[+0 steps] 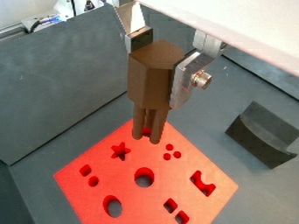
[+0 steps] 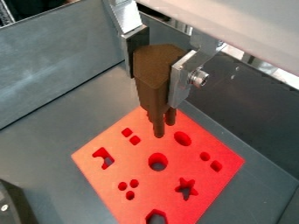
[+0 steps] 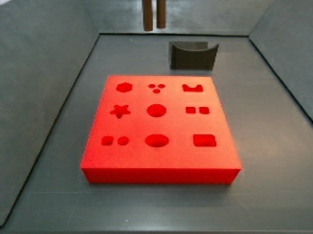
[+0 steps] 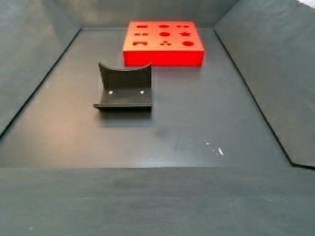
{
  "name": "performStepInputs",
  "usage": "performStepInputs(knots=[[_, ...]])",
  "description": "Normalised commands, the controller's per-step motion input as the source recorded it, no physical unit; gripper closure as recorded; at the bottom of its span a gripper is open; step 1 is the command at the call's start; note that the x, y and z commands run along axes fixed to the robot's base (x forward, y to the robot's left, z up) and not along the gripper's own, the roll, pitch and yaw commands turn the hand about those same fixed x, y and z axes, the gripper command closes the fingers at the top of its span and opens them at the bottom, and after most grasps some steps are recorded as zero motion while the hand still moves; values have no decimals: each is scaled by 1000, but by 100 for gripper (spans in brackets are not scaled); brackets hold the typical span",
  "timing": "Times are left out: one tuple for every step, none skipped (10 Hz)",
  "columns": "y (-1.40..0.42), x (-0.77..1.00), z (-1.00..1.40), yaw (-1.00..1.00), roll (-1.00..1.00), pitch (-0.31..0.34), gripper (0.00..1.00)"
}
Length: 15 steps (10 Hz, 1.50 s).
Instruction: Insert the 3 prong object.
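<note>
Three prongs hang above the slab.
Gripper point(image 1: 158, 79) clamps the peg point(image 1: 149, 87), prongs pointing down; red slab point(image 1: 146, 179) directly below, untouched.

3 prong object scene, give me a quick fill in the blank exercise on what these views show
1. The gripper is shut on the ___.
2. In both wrist views the held piece hangs ___ the red block, not yet inserted.
3. The colour of the block with shaped holes is ___.
4. The fixture stands on the floor ___ from the red block.

Missing words: 3 prong object; above; red; apart
</note>
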Motion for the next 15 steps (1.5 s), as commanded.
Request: performStepInputs(knots=[[274,329,-57,466,140,0,100],[226,303,-54,554,157,0,100],[154,257,-20,609,196,-1,100],[114,229,-11,606,236,-30,100],[117,226,-20,571,284,-17,100],[174,174,-46,497,346,-1,100],[237,91,-97,489,344,0,100],[306,31,-266,686,177,60,100],[266,0,-291,640,239,90,100],[171,0,-146,603,297,219,100],[197,40,0,443,329,420,100],[111,49,97,294,311,500,100],[49,51,140,240,289,500,100],[-57,183,31,126,139,500,100],[11,180,-34,0,-61,257,100]])
